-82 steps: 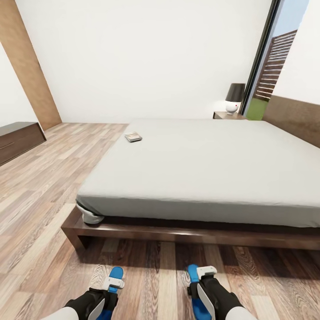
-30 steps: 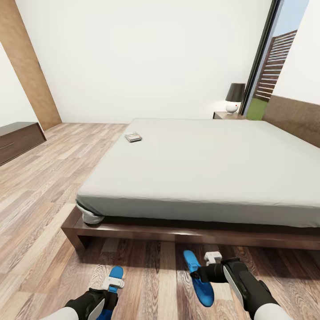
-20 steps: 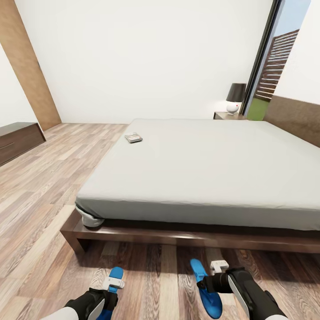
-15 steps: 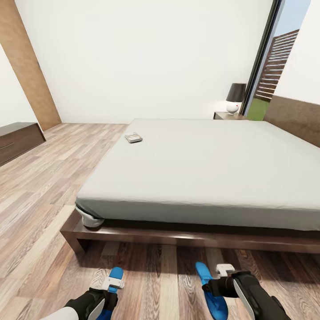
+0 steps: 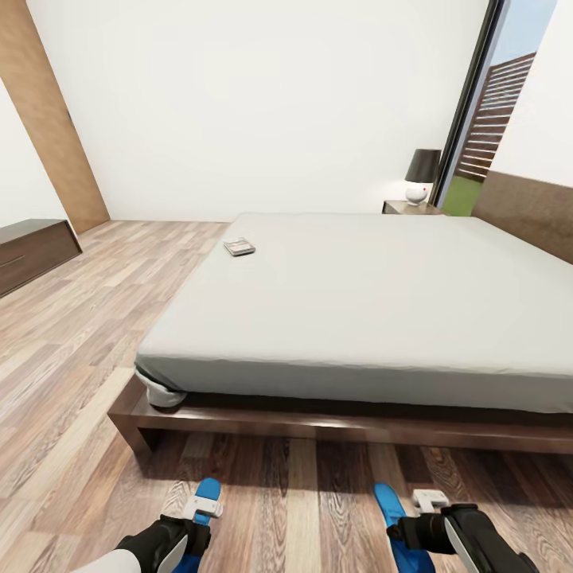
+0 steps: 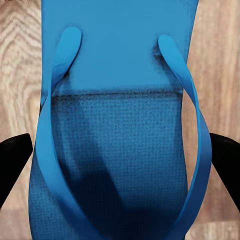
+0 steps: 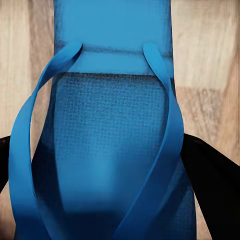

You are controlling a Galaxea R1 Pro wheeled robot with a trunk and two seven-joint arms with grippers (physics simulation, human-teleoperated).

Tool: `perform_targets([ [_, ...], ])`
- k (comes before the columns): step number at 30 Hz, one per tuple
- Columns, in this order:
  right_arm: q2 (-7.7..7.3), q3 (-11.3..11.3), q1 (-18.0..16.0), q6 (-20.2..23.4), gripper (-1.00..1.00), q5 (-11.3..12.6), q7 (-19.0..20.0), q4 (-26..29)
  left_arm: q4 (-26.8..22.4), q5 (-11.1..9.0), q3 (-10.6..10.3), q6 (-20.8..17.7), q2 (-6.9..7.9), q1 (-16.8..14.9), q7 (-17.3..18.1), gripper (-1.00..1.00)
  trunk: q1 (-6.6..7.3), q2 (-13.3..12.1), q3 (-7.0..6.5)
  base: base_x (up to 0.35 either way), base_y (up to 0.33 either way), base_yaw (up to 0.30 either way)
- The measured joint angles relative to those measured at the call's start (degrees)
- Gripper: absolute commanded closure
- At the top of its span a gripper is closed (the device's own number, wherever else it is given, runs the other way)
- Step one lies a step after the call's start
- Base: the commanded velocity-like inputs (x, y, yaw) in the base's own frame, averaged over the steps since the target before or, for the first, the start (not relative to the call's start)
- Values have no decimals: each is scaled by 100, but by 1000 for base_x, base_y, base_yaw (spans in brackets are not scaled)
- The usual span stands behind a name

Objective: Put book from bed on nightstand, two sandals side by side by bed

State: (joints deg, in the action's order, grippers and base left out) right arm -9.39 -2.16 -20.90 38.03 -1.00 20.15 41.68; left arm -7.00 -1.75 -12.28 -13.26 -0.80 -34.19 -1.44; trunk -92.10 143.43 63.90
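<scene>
**Sandals in both grippers, book on the bed**

While each gripper clamps one blue sandal above the plank floor (image 5: 72,334), the left gripper (image 5: 200,509) grips the left sandal (image 6: 120,130) and the right gripper (image 5: 418,517) the right sandal (image 7: 112,135). Ahead of both lies the bed (image 5: 374,294), with the book (image 5: 239,247) near its far left edge.

Book (image 5: 239,247) on the grey bed (image 5: 374,302); a blue sandal (image 5: 205,497) in each gripper, low over plank floor (image 5: 72,334).
</scene>
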Motion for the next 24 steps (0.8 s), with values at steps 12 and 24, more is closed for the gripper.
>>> perform_targets([
  [12,-25,-140,153,-399,100,-11,9,-2,0,0,-5,23,-8,0,-14,100,0,0,0,36,36,0],
  [24,-49,-170,189,-442,100,-9,5,-6,-5,1,2,66,-26,0,-35,100,0,0,0,10,16,0],
])
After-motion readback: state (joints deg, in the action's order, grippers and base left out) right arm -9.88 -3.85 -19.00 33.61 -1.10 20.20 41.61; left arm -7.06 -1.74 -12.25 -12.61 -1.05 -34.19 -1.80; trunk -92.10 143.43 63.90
